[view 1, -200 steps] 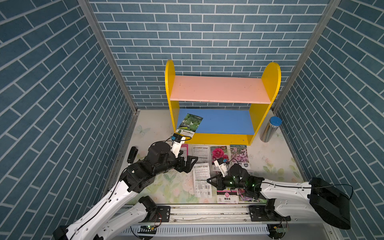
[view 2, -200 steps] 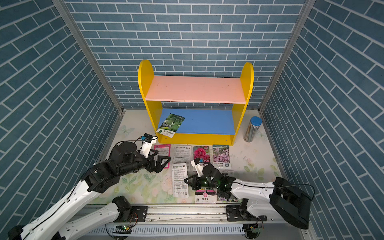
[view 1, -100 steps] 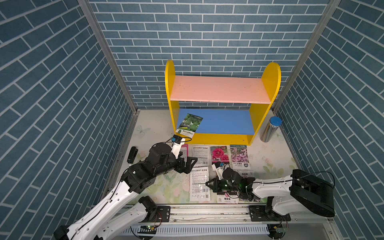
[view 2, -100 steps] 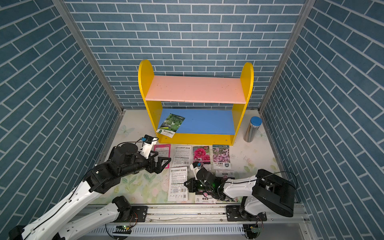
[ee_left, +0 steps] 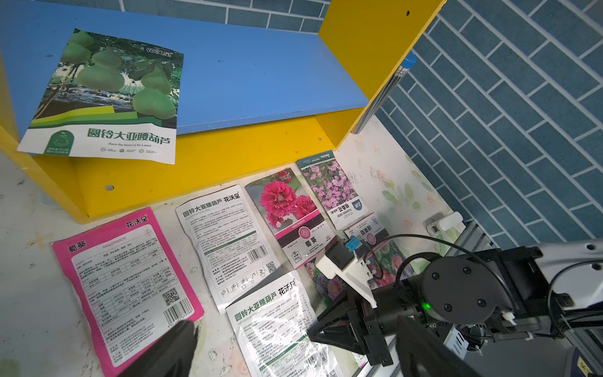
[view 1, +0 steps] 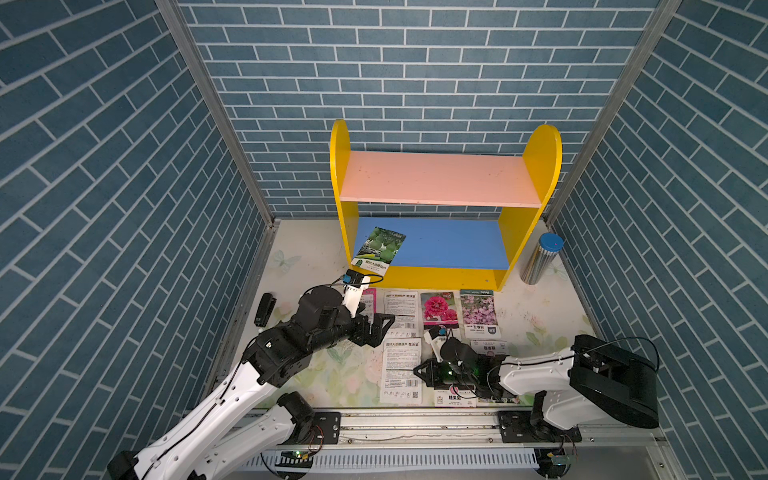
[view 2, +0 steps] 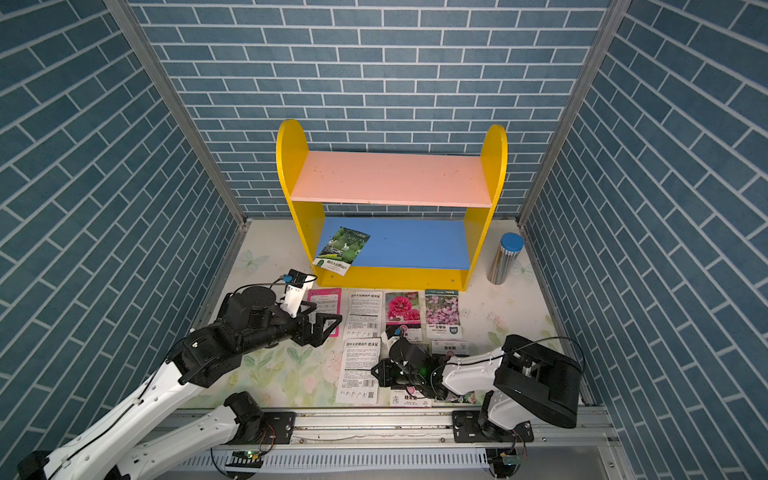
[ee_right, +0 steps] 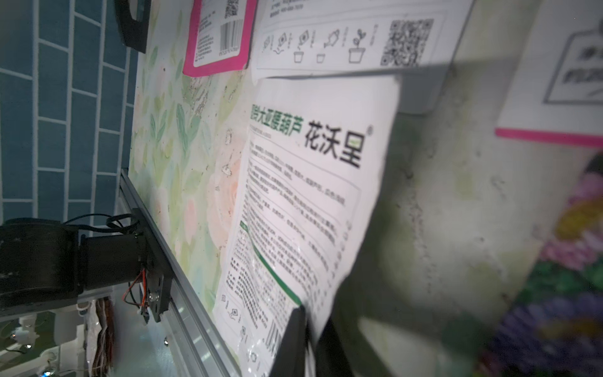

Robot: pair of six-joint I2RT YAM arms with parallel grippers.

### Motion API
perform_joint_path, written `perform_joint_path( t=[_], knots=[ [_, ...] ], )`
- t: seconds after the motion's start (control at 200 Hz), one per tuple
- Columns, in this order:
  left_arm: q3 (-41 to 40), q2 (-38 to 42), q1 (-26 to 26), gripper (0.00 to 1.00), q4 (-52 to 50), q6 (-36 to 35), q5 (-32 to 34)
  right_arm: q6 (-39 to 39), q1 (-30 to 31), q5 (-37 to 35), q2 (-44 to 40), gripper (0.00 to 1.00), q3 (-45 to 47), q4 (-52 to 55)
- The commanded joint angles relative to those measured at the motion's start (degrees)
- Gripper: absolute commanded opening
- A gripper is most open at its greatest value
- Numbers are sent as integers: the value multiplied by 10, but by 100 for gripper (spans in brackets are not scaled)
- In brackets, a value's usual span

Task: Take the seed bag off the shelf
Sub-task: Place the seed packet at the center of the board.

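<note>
The seed bag, printed with green gourds, lies on the blue lower board of the shelf, at its left end, overhanging the front edge. My left gripper hovers open and empty over the table in front of the shelf, short of the bag. My right gripper is low near the front rail. Its fingers stand a narrow slit apart around the edge of a white seed packet that lies on the table.
Several seed packets lie in a row before the shelf: a pink one, a white one, a red-flower one and a purple-flower one. A steel cylinder stands right of the shelf. A black object lies by the left wall.
My right gripper came down toward the table, dragging the white packet with it, and its jaws have parted slightly. The left arm has barely moved.
</note>
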State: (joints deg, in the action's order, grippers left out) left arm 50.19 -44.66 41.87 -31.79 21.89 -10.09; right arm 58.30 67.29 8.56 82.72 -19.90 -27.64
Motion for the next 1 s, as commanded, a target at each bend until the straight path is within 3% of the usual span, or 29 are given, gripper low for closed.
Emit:
perform_joint_path(
  t=[0.0,0.285,0.595,0.84,0.995],
  knots=[
    [-10,4,-4,100,8,-1,7,-5,6,-16,7,18,-12,32],
    [-11,4,-4,100,5,0,12,-10,8,-39,-11,28,-6,77],
    [-6,3,-4,100,3,0,20,-51,8,-99,-105,34,-15,181],
    [2,-3,-4,100,16,5,47,-166,8,-85,-189,48,-59,238],
    [6,-16,-3,100,49,22,105,-246,8,-122,-219,69,-124,325]
  ],
)
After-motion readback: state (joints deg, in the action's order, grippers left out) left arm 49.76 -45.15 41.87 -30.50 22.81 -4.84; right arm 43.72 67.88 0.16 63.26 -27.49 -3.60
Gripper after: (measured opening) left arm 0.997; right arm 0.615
